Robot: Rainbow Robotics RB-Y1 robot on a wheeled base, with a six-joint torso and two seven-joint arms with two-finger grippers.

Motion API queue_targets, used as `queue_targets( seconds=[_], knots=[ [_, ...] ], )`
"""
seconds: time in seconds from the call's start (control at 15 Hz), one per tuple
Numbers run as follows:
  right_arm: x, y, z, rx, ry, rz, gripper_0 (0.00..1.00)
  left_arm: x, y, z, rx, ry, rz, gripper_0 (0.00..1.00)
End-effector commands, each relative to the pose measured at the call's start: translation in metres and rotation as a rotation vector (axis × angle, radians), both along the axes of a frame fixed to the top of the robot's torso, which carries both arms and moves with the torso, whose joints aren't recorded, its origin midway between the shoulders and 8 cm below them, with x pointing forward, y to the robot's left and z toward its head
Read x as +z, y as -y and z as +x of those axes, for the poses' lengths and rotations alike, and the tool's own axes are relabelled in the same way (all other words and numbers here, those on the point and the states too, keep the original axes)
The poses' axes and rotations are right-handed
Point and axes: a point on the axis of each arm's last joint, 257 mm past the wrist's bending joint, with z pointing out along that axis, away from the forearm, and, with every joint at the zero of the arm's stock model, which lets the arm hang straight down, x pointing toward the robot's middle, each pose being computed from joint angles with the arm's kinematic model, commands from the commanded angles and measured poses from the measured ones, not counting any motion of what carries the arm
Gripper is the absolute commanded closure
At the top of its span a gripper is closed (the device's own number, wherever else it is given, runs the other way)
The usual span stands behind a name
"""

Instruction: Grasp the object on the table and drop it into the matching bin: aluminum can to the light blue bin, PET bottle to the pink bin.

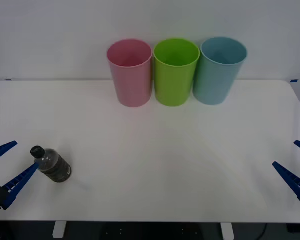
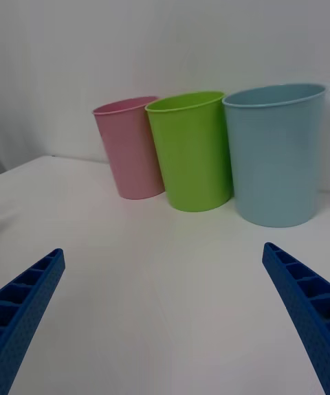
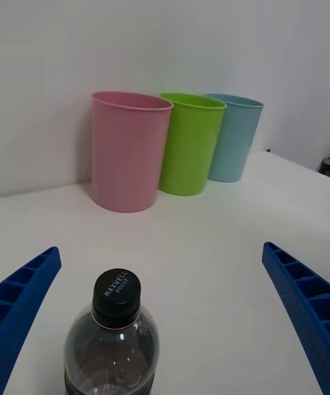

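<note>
PET bottle (image 1: 54, 166) stood upright on table (image 1: 155, 165), near L edge, just beyond spread fingers of left gripper (image 1: 6, 168). Right gripper (image 1: 296, 169) gaped too, holding nothing.

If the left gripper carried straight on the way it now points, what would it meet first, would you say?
The PET bottle, most likely: it stands upright just beyond the open fingers of the left gripper, close ahead. The pink bin lies well beyond it.

The PET bottle (image 3: 112, 340) stands just beyond the left hand's (image 3: 161, 319) spread fingers (image 3: 299, 306).
</note>
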Motion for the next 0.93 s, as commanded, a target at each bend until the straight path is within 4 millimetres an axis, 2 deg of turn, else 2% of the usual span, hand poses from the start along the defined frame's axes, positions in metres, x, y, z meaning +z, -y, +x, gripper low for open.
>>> queue_targets(
  seconds=[0.07, 0.2, 0.33, 0.53, 0.93],
  knots=[
    [0.000, 0.000, 0.000, 0.000, 0.000, 0.000, 0.00, 0.000, 0.000, 0.000, 0.000, 0.000, 0.000, 0.00],
    [0.000, 0.000, 0.000, 0.000, 0.000, 0.000, 0.00, 0.007, 0.007, 0.001, -0.002, 0.021, -0.062, 0.00],
    [0.000, 0.000, 0.000, 0.000, 0.000, 0.000, 0.00, 0.006, 0.006, 0.000, -0.007, 0.014, -0.054, 0.00],
    [0.000, 0.000, 0.000, 0.000, 0.000, 0.000, 0.00, 0.005, -0.004, -0.003, 0.012, 0.004, -0.041, 0.00],
    [0.000, 0.000, 0.000, 0.000, 0.000, 0.000, 0.00, -0.014, -0.028, -0.012, 0.093, -0.048, -0.005, 0.00]
  ],
)
